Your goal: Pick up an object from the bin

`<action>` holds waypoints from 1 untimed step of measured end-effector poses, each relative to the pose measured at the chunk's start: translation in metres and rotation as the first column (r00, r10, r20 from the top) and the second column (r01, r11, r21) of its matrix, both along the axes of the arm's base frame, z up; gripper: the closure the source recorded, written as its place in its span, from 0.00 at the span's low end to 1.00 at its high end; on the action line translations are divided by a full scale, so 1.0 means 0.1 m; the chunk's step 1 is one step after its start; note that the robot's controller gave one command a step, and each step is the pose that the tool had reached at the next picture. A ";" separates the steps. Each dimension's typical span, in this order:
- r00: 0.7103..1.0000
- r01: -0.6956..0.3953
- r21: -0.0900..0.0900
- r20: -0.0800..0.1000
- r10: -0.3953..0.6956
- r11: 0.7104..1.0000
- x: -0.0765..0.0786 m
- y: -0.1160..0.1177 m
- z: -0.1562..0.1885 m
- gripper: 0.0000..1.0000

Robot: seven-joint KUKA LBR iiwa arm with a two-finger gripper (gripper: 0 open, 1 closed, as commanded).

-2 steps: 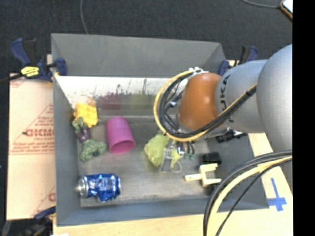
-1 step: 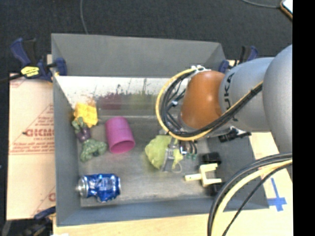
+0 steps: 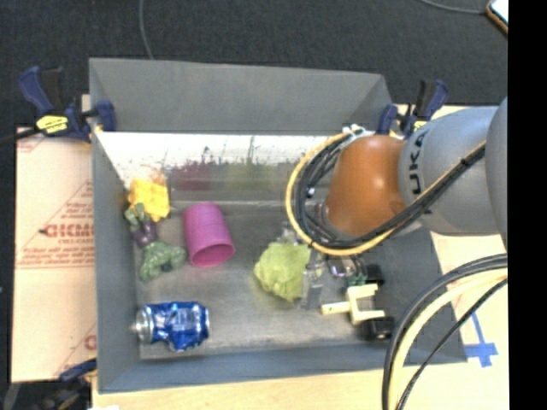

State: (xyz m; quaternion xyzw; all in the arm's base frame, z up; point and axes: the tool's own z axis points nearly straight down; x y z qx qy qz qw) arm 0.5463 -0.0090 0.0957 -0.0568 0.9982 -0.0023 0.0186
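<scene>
My gripper (image 3: 314,290) is down in the bin's right half, under the orange-covered wrist. It stands right against the right side of a pale green crumpled lump (image 3: 280,269) lying in the middle of the floor. Whether it touches the lump I cannot tell. Just right of the gripper lies a small cream and black thing (image 3: 362,303) near the front right corner.
A pink cup (image 3: 208,235) lies on its side left of the centre. Along the left wall sit a yellow toy (image 3: 149,196), a small purple piece (image 3: 142,221) and a dark green toy (image 3: 161,259). A crushed blue can (image 3: 173,325) lies at the front left.
</scene>
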 end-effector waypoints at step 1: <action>0.966 0.258 0.013 0.009 -0.258 0.966 -0.22 0.11 1.39 1.00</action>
